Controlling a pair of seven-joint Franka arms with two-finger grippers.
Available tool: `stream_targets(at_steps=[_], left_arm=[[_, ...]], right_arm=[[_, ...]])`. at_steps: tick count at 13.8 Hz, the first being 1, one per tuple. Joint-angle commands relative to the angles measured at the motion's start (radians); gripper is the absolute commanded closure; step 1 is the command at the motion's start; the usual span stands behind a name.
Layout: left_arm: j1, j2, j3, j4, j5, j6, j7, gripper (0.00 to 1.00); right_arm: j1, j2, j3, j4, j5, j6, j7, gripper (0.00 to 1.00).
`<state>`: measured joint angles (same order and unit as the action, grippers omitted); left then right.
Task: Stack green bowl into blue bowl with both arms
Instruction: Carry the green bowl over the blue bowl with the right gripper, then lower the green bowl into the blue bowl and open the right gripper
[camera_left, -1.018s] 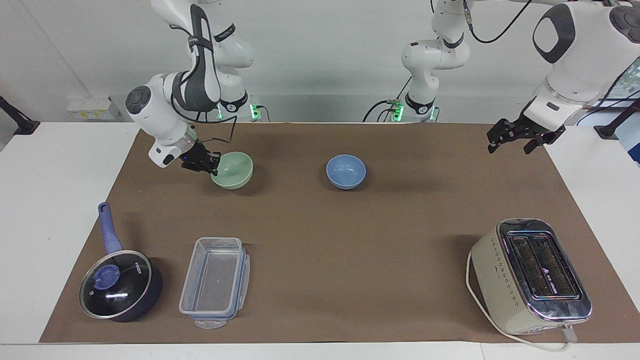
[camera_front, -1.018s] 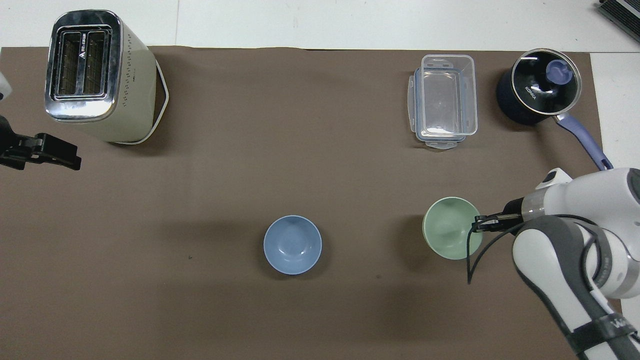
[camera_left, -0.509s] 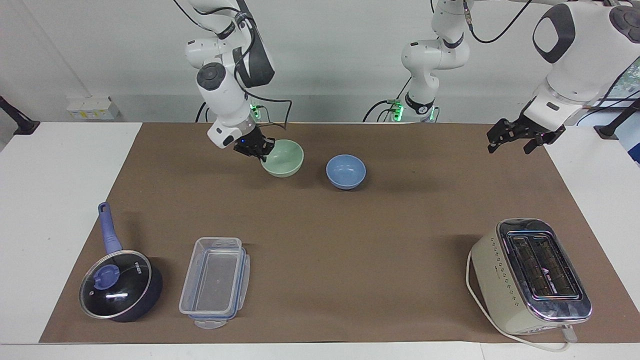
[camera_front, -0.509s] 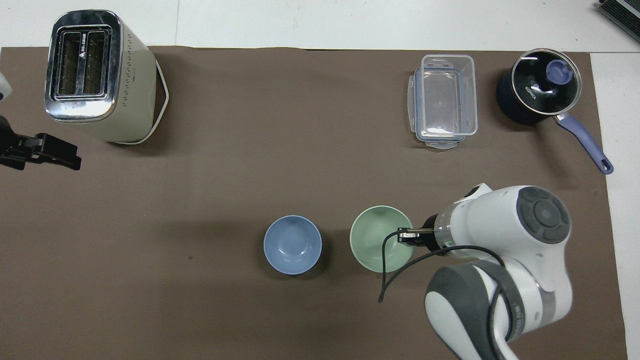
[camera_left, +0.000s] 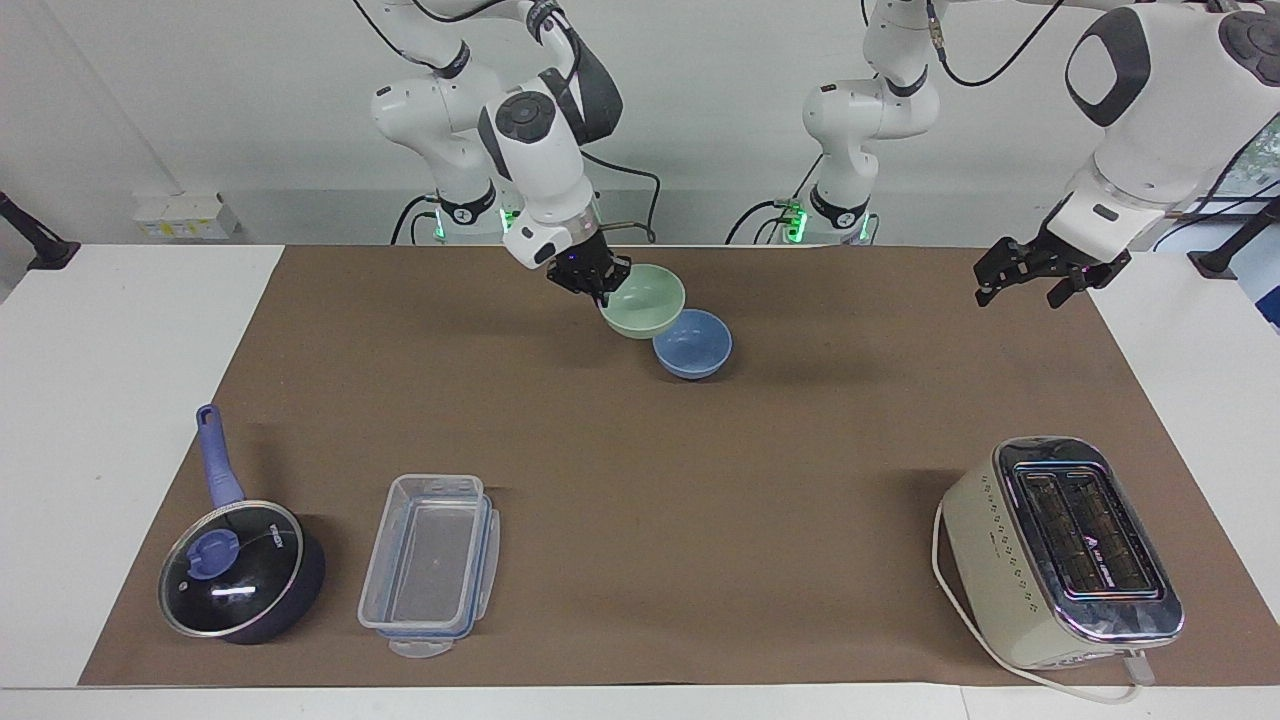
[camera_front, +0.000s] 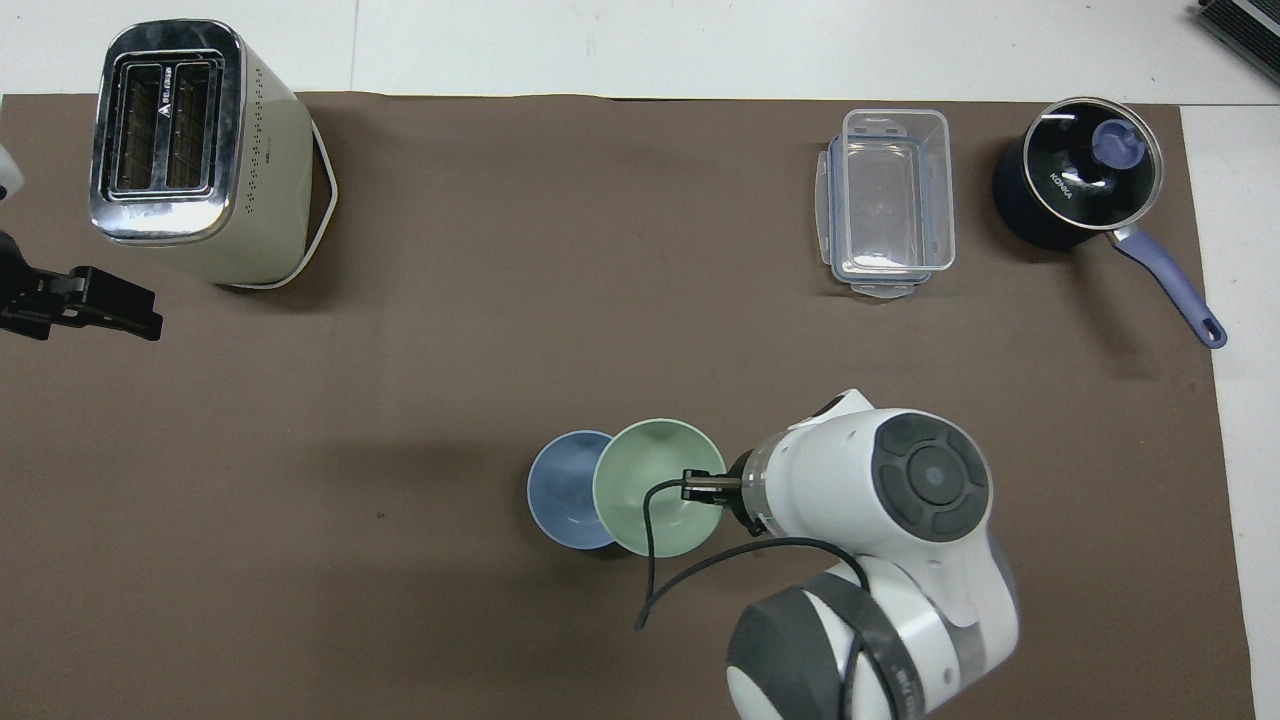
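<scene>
Over blue bowl: green bowl, R pincer clamped.

You can read one word for sure: "KONKA", in white letters on the glass lid of the saucepan. The toaster carries a small logo with lettering between its slots, but you can't make out what it says.
</scene>
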<state>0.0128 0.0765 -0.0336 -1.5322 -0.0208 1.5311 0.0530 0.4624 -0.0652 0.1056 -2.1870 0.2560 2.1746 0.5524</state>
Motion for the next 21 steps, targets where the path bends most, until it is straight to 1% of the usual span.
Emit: stream_targets(at_steps=[1,4,5,9,11,19,21], left_arm=[[0.01,-0.004,-0.009,0.011,0.016,-0.019,-0.012,0.0],[0.01,-0.004,-0.011,0.012,0.016,-0.02,-0.012,0.0],[0.01,-0.004,-0.011,0.012,0.016,-0.019,-0.012,0.0],[0.01,-0.004,-0.011,0.012,0.016,-0.02,-0.012,0.0],[0.01,-0.004,-0.011,0.011,0.016,-0.019,-0.012,0.0],[0.01,-0.004,-0.009,0.011,0.016,-0.019,-0.012,0.0],[0.01,-0.004,-0.009,0.011,0.016,-0.019,-0.012,0.0]], right_arm=[[0.038,0.059,-0.006,0.033,0.019,0.027,0.032,1.0],[0.082,0.116,-0.006,0.059,0.019,0.093,0.06,1.0],[0.085,0.142,-0.006,0.084,0.019,0.091,0.069,1.0],[0.111,0.188,-0.006,0.082,0.003,0.099,0.096,1.0],[0.111,0.2,-0.006,0.082,0.002,0.117,0.101,1.0],[0.113,0.203,-0.006,0.075,0.0,0.119,0.101,1.0],[0.113,0.202,-0.006,0.075,0.0,0.119,0.103,0.93]])
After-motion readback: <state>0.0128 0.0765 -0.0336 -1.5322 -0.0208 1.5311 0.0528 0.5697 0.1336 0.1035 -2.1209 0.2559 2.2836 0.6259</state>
